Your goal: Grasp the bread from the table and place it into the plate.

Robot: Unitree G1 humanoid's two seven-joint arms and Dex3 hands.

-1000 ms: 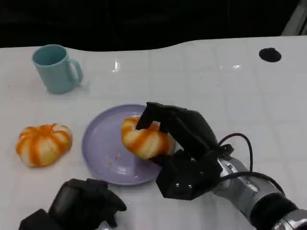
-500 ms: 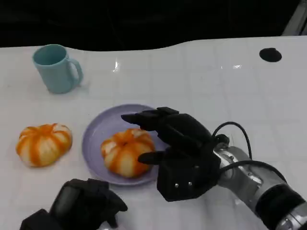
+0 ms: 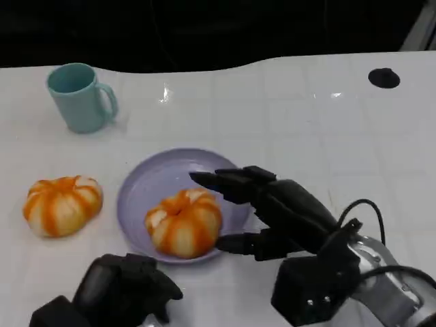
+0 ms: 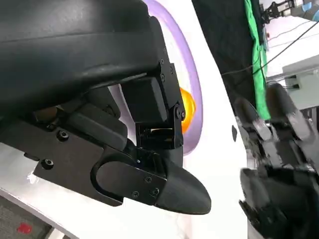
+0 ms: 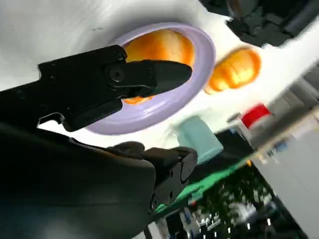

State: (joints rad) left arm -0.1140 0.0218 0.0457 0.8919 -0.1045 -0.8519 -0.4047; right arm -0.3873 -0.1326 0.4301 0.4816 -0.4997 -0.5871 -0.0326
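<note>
An orange-and-white striped bread (image 3: 184, 223) lies on the lilac plate (image 3: 145, 187) in the middle of the table; the right wrist view shows this bread (image 5: 155, 47) on the plate (image 5: 202, 64) too. My right hand (image 3: 276, 214) hovers just right of the bread, fingers spread apart, holding nothing. A second striped bread (image 3: 61, 204) sits on the table left of the plate. My left hand (image 3: 116, 293) rests at the front edge, fingers curled in on nothing. In the left wrist view a sliver of bread (image 4: 187, 112) and the plate rim (image 4: 192, 79) show past my left hand (image 4: 124, 124).
A light blue mug (image 3: 80, 97) stands at the back left. A black round hole (image 3: 383, 78) marks the table at the back right. The table's far edge runs along the dark background.
My right hand let go of the bread, which rolled down onto the plate's front part. The hand then drew back to the right and toward me with its fingers spread.
</note>
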